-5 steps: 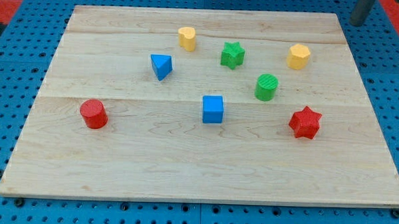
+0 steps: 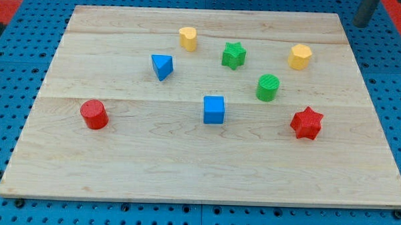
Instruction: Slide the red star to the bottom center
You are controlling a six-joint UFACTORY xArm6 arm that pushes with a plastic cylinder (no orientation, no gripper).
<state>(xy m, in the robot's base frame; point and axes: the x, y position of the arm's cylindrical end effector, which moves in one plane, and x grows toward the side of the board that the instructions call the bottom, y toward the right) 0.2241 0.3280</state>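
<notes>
While near the board's (image 2: 185, 182) right edge, red star (image 2: 306, 123).

One camera looks down at a slant from beyond the bench's (image 2: 205, 166) bottom edge, facing its top edge (all four corners nearly fit), at middling distance.

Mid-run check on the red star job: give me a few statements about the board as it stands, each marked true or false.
1. The red star sits near the view's right edge of the board. True.
2. The rod's tip touches the red star. False: it is off the board at the view's top right.
3. The blue cube lies to the view's left of the red star. True.
4. The red cylinder sits beside the star. False: it is far left.
</notes>
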